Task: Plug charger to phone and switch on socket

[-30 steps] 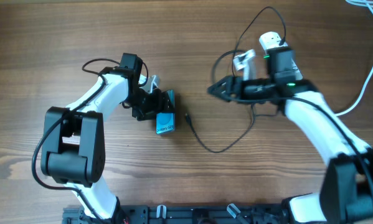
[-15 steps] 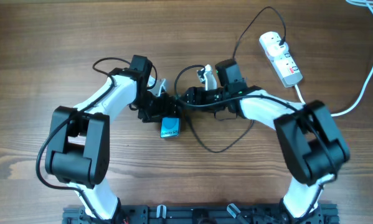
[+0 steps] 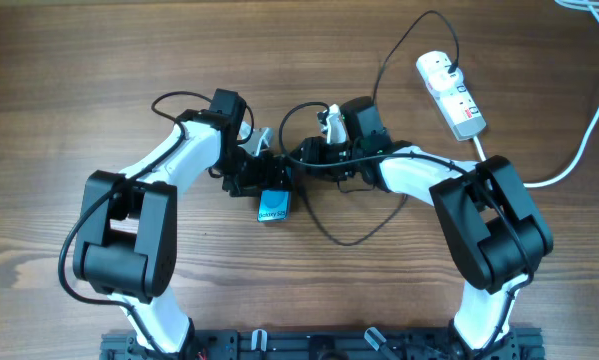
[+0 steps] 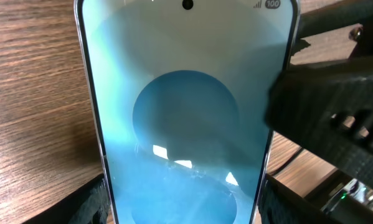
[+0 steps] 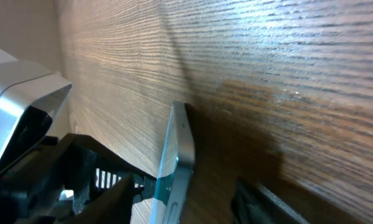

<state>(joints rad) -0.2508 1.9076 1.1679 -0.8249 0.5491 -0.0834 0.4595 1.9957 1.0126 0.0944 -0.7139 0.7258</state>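
The left gripper (image 3: 261, 178) was clamped across the phone (image 4: 186, 112), holding it tilted up off the wood. The right gripper (image 3: 301, 158) sat just beside it. Whether its jaws held the charger (image 3: 349, 238) could not be told, and the plug tip was hidden. A misaligned push would likely skid the phone in its grip or bend the tip. Well beyond the right gripper lay the socket (image 3: 451, 93) and its white cord (image 3: 584, 140), on a wood-grain table (image 3: 79, 60) that filled every view.

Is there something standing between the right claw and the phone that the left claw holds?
Nothing visible does. In the right wrist view the phone shows its edge just ahead, with only table before it. From overhead, the right claw is close beside the phone, gripped by the left claw.
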